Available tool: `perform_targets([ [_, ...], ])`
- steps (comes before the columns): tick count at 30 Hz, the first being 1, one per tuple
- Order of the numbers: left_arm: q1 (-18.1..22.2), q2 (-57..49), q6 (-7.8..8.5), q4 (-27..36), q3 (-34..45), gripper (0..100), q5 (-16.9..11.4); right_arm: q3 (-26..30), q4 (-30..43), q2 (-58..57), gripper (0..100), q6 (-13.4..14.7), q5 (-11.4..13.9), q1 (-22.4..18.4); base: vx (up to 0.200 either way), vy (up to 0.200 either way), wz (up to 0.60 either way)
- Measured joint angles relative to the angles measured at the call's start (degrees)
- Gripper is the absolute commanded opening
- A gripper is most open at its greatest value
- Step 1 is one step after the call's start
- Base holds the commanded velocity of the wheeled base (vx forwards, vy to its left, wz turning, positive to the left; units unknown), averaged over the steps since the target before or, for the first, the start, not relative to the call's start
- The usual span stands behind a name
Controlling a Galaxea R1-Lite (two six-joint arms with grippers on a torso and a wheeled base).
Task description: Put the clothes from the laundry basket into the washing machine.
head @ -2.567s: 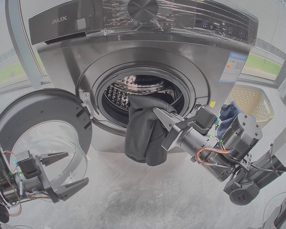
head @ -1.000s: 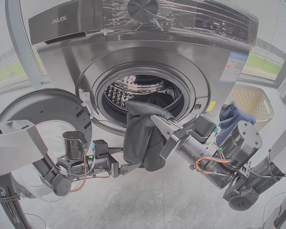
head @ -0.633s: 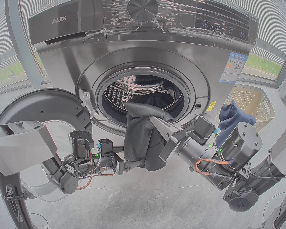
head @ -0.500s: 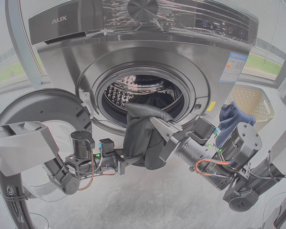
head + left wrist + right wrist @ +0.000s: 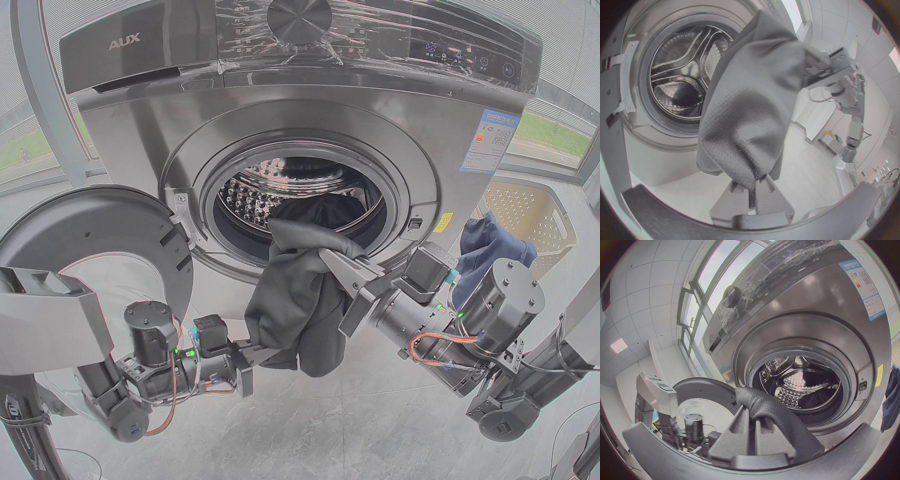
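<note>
A silver-grey front-loading washing machine is shown with its round glass-windowed door swung open to the left, so that the perforated steel drum is exposed. A dark grey knitted garment is held up in front of the drum opening. Its upper part is just outside the drum mouth, while the greater part hangs down in front of the machine, above the pale grey stone-patterned floor.

The right gripper is closed on the garment's upper fold, just in front of the lower rim of the opening. In the right wrist view the cloth is seen clamped between the two fingers. The left gripper is held low, between the open door and the hanging cloth, and is pinched tight on the garment's lower left edge. In the left wrist view the cloth is seen gathered into the narrow gap between the fingers.

To the right of the machine a beige perforated plastic laundry basket is seen, with a dark blue garment hanging over its near rim, partly hidden by the right arm.
</note>
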Motion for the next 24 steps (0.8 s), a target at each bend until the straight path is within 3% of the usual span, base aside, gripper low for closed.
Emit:
perform_targets([
  [5,-2.01,-6.81,0.46,-2.29,8.58,0,0.04,0.28,0.02,1.62,0,-0.11,0.22,-1.16,0.0,0.0,0.0],
  [6,-2.58,-8.63,0.44,-2.51,9.81,0,0.04,0.3,0.0,2.05,100,-0.11,0.22,-1.35,0.0,0.0,0.0],
  [13,-7.83,-19.08,-1.82,-3.5,14.25,0,0.06,0.68,0.0,5.1,100,-0.22,0.39,-2.16,0.0,0.0,0.0],
  [17,-8.37,-21.81,-2.69,-3.47,13.59,0,0.37,3.04,0.0,6.01,100,-0.48,0.38,-2.27,0.0,0.0,0.0],
  [19,-8.09,-22.58,-3.17,-3.56,12.32,0,1.29,5.12,0.02,6.23,100,-0.63,0.3,-2.27,0.0,0.0,0.0],
  [24,-7.44,-23.6,-5.52,-3.58,7.28,0,7.16,10.17,-0.02,6.34,100,-0.79,0.11,-2.12,0.0,0.0,0.0],
])
